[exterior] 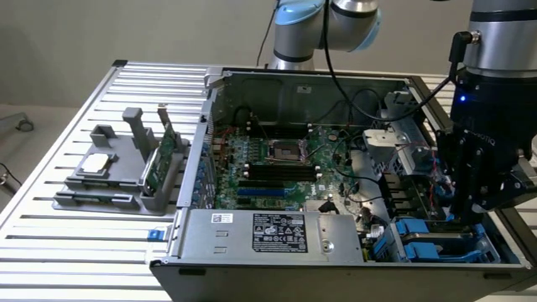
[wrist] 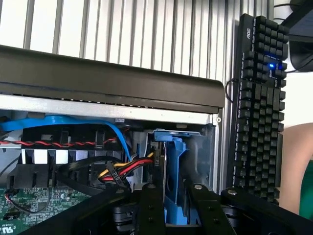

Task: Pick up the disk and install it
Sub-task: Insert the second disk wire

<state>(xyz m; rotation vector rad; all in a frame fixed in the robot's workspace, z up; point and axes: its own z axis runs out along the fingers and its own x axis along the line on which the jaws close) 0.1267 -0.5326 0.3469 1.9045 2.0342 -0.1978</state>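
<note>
At the corner of the open computer case [exterior: 277, 82] nearest the exterior view's right, the tool [exterior: 466, 211] hangs low inside the drive bay area. Its two black fingers [wrist: 150, 208] stand partly closed on either side of the disk [wrist: 175, 186], whose blue bracket frame rises edge-on between them in the wrist view. The tool appears to be gripping the disk by its flat faces, but whether the contact is firm cannot be confirmed.

The disk stands upright in the bay, close beside the grey bay wall [wrist: 200, 161]. A bundle of red, yellow and black power leads [wrist: 124, 171] lies just beside it on the motherboard [exterior: 277, 163] side, and a blue data cable [wrist: 117, 137] arcs above.

For this step, judged from the present position:
- Keep the disk upright and parallel to the bay wall; a tilt would likely jam the bracket in its guides.
- Move straight along the bay's guides, without side load.
- Keep the leads clear of the bracket so none is trapped beneath it.

On the slatted bench [exterior: 50, 251], the grey holder [exterior: 117, 176] with the green circuit card [exterior: 163, 157] stands well apart, toward the exterior view's left.
</note>
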